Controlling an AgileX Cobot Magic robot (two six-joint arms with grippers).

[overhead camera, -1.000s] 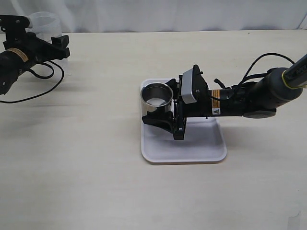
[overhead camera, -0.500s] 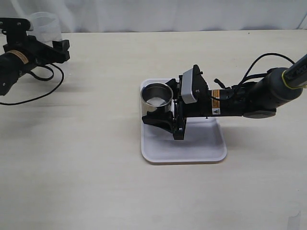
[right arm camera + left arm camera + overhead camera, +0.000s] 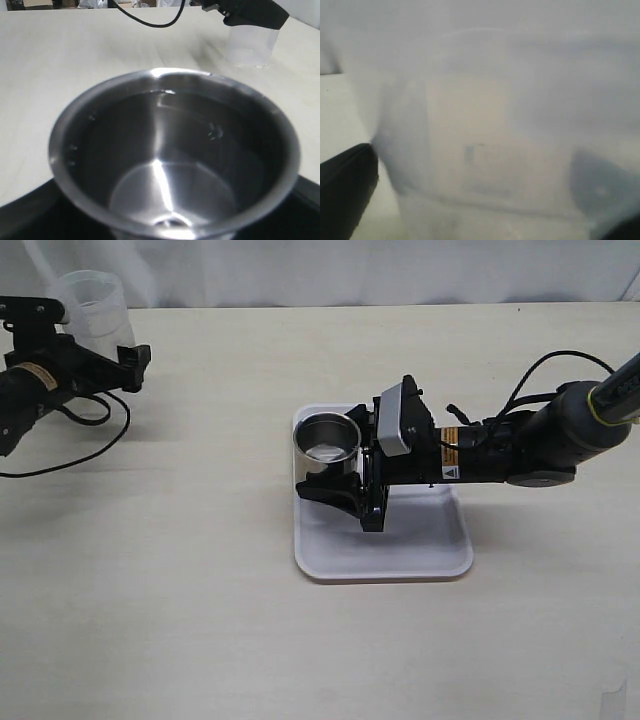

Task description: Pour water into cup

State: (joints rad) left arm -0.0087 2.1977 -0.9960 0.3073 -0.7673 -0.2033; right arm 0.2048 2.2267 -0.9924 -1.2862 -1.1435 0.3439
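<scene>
The shiny steel cup (image 3: 328,443) stands upright at the far left corner of the white tray (image 3: 420,550). My right gripper (image 3: 340,460) is shut on the cup's sides. In the right wrist view the cup (image 3: 175,150) fills the frame, with a shallow layer of clear water (image 3: 170,195) at its bottom and droplets on its inner wall. My left gripper (image 3: 86,337) is open at the far left of the table. The translucent beaker (image 3: 90,298) stands upright between its spread fingers. In the left wrist view the blurred beaker (image 3: 485,125) fills the frame, beside one dark finger (image 3: 345,190).
A black cable (image 3: 90,430) loops on the table beside the left arm. The right arm (image 3: 520,445) lies low across the tray's far right side. A pale curtain hangs behind the table's far edge.
My left gripper has spread wider and drawn back a little from the beaker, which now shows more fully. The right gripper and the cup have not moved.
</scene>
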